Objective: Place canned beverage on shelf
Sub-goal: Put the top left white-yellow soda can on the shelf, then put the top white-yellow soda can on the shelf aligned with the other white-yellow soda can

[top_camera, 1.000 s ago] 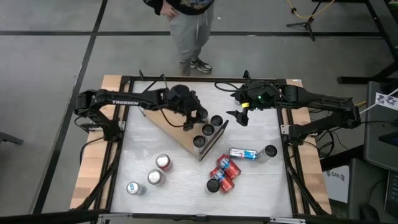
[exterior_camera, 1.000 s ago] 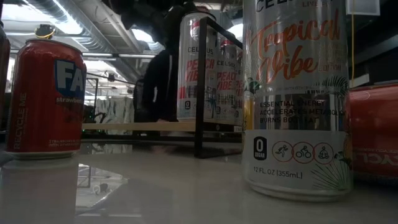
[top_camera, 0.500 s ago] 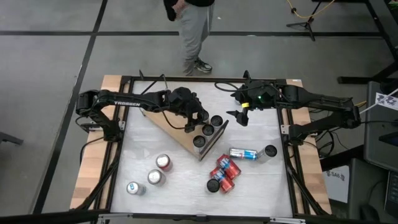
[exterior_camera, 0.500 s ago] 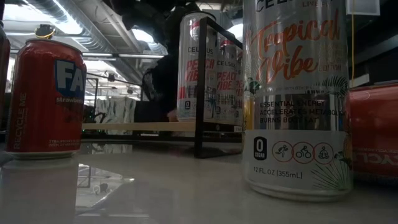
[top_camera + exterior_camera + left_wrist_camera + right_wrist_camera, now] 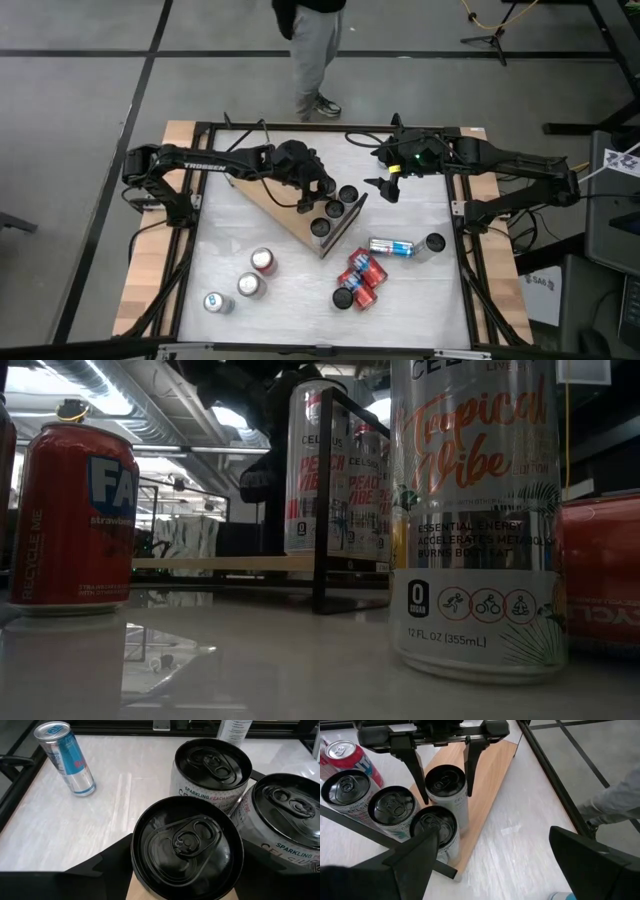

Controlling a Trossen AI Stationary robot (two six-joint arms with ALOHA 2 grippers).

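The left gripper (image 5: pixel 441 750) is straddling a can (image 5: pixel 446 787) standing on the shelf (image 5: pixel 487 775), fingers spread beside it, seemingly releasing. Next it needs lifting straight clear. The right gripper (image 5: pixel 388 187) is waiting, spread, near the table's far edge.

Grey floor (image 5: pixel 80 90), black seams

The person (image 5: pixel 312 40) beyond the table's far edge now stands a little farther right, feet closer together.

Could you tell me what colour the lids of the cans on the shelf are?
Black, clearest in the left wrist view: cans on the shelf.
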